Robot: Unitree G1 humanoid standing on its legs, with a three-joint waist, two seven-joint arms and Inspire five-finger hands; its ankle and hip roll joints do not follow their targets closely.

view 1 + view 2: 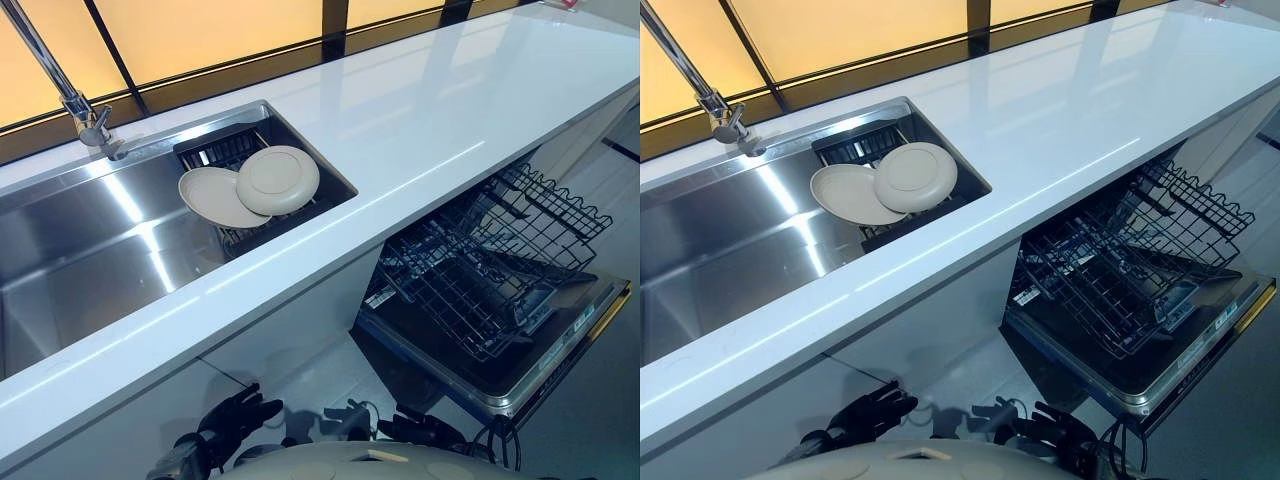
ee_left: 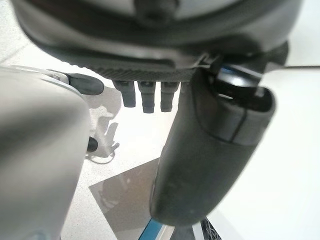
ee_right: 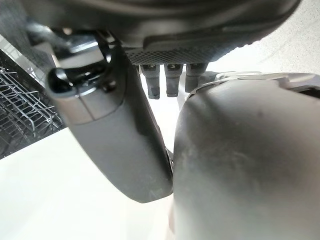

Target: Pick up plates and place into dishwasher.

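Two beige plates (image 1: 251, 187) overlapping on a dark rack (image 1: 225, 150) in the steel sink (image 1: 90, 250), white counter (image 1: 420, 110) around it, dishwasher (image 1: 490, 290) open with its wire basket (image 1: 480, 270) out, my left robot hand (image 1: 238, 418) and right robot hand (image 1: 1045, 425) low below the counter edge, both relaxed, fingers straight, holding nothing.

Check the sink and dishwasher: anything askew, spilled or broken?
Nothing stands out. Two plates lie overlapping on the dark rack in the sink; the dishwasher rack is pulled out and holds nothing.
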